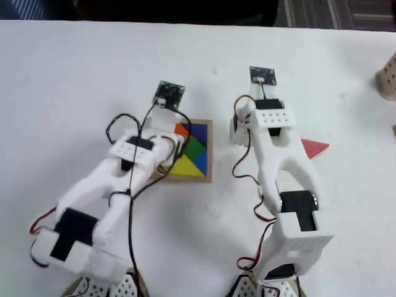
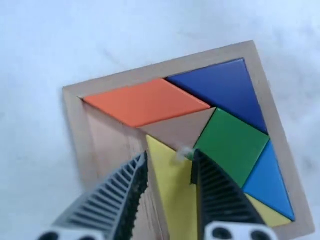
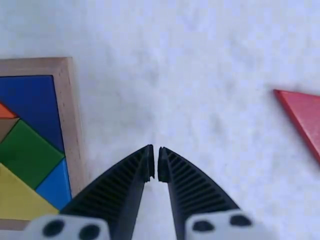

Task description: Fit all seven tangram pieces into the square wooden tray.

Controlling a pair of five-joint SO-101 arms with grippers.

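The left gripper [image 2: 170, 162] hung low over the wooden tray [image 2: 74, 130], near the middle of the worktop [image 1: 74, 80], its jaws apart astride the tip of the yellow triangle [image 2: 172, 200], which looked not quite seated. Bare wood showed beside it. The right gripper [image 3: 155, 162] hovered just off the tray's right rim, jaws together on nothing. Farther toward the worktop's right edge lay the red triangle [image 3: 302, 115], well apart from the tray. Judged step: settling the yellow piece; next, the right arm must open and fetch the red one
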